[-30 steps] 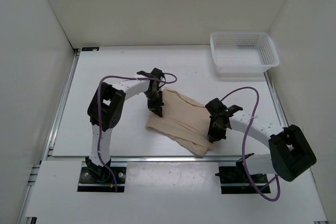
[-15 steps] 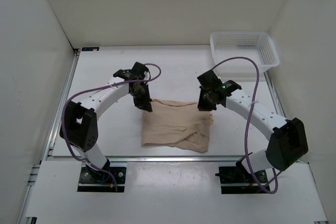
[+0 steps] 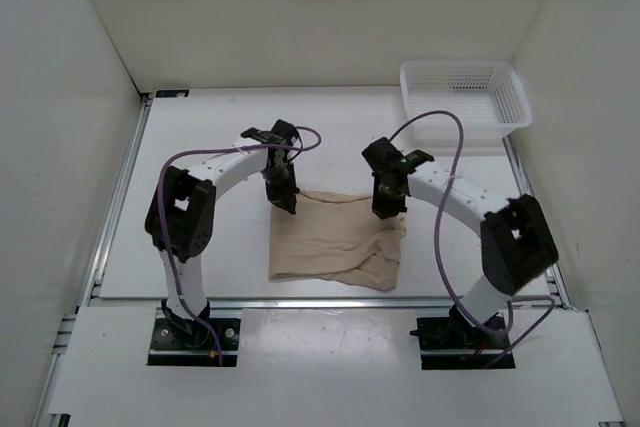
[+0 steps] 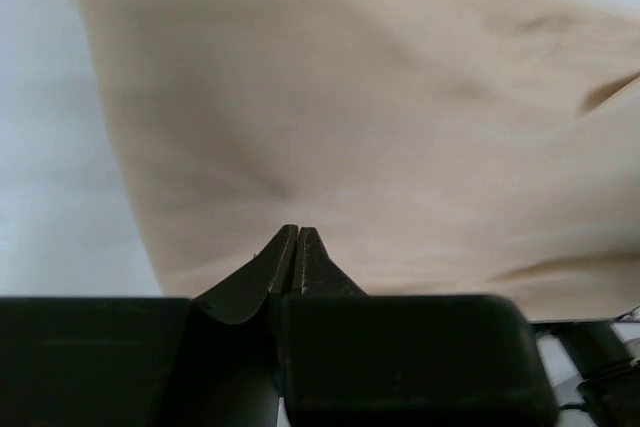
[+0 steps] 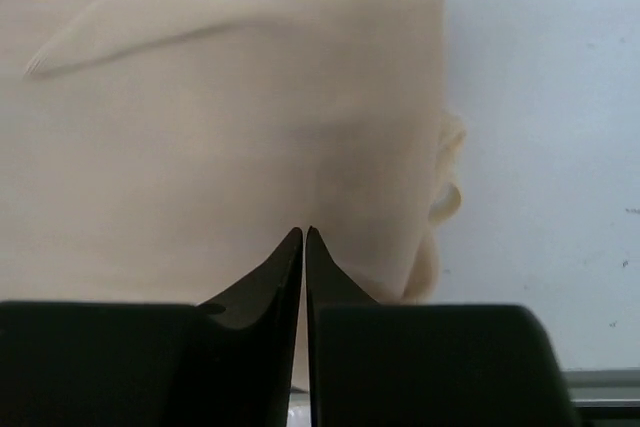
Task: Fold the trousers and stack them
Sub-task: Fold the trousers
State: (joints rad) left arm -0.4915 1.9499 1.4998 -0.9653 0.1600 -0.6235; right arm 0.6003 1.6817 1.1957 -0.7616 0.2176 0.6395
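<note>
while left hand [image 3: 290, 209] and right hand [image 3: 383, 210] hover shut above the cloth's far part, folded trousers [image 3: 335, 244] lie nearward.

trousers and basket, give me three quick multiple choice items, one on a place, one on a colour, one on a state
1. Where does the basket stand?
A. at the far right corner of the table
B. at the near left corner
C. on top of the trousers

2. What colour are the trousers?
A. dark blue
B. light beige
C. red

3. How do the jaws of the left gripper and the right gripper stand?
A. both wide open
B. both closed
C. one open, one closed

Answers:
1 A, the top view shows the basket by the far right edge, apart from the cloth.
2 B, the cloth is pale tan in all three views.
3 B, in each wrist view the fingertips meet, above the cloth.
</note>
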